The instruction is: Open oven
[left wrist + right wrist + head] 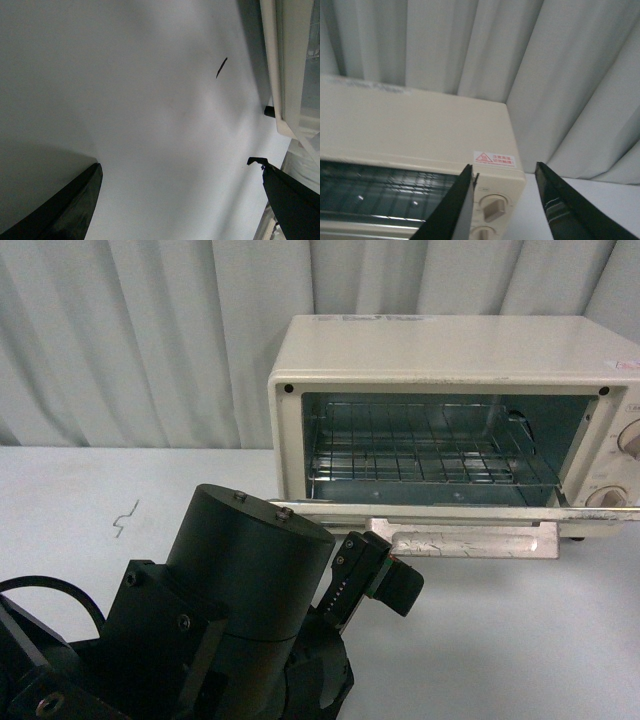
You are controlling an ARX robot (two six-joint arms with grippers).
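As curtains (150, 340) back the white table (520, 640) and open oven (450, 350), left gripper (176, 165) and right gripper (504, 167) gape.

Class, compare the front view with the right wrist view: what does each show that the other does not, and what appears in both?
Only the front view shows the whole open front of the oven with its door lowered flat, the left arm in the foreground, and a dark squiggle on the table. Only the right wrist view shows the right tool, its fingers apart with nothing between them. Both show the cream oven, its wire rack, the knobs and the pale curtain behind.
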